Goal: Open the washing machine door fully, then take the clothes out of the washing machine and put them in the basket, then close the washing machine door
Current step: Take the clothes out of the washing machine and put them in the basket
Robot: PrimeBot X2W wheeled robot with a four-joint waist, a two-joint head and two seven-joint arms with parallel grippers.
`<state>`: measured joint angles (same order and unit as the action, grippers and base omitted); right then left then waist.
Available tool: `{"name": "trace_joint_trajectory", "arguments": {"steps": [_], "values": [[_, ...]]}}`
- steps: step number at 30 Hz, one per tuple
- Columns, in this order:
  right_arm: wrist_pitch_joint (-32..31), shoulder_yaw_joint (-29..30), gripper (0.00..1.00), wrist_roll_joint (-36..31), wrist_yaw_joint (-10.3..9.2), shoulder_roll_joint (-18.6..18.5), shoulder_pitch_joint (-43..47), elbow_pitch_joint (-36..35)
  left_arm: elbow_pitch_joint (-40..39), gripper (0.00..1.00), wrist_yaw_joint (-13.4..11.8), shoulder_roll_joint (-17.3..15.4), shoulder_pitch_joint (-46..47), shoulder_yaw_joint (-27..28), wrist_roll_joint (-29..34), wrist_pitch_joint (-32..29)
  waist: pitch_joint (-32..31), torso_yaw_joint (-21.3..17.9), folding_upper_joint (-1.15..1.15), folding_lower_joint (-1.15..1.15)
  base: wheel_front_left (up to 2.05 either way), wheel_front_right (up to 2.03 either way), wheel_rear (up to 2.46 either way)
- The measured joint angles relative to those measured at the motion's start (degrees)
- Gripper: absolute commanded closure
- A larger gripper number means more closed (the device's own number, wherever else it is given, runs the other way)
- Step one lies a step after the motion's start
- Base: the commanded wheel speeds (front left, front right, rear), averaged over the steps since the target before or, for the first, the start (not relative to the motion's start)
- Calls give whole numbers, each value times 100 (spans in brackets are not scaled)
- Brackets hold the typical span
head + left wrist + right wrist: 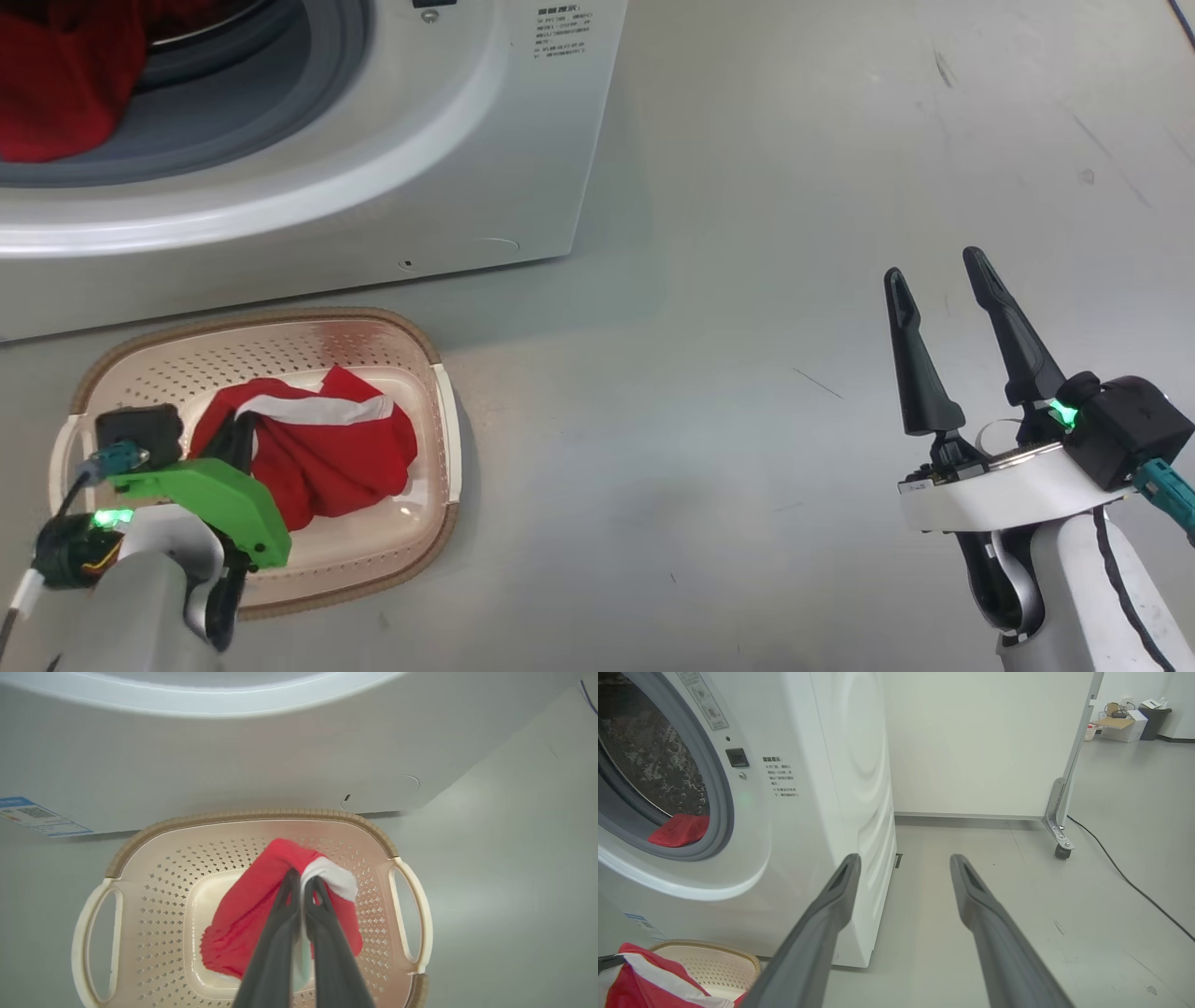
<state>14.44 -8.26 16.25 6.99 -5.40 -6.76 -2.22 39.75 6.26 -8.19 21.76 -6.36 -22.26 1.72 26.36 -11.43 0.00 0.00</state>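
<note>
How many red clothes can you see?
2. One white-trimmed red cloth is in the basket, pinched by the left gripper. One plain red cloth lies in the washing machine's mouth. More may hide deeper inside.

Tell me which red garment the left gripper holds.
The white-trimmed garment in the basket, pinched by the left gripper. The other red garment lies in the washing machine.
</note>
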Motion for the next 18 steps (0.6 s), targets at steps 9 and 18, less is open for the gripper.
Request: {"name": "trace_joint_trajectory", "arguments": {"steps": [9,18], "values": [[0,26,0,32,1,63,-207,-18,545,100,-115,5,313,456,-471,-42,419,-234,0,0,0,0,0],[0,54,0,32,1,91,-263,-3,1036,100,-143,2,364,474,-482,-42,528,-311,0,0,0,0,0]]}}
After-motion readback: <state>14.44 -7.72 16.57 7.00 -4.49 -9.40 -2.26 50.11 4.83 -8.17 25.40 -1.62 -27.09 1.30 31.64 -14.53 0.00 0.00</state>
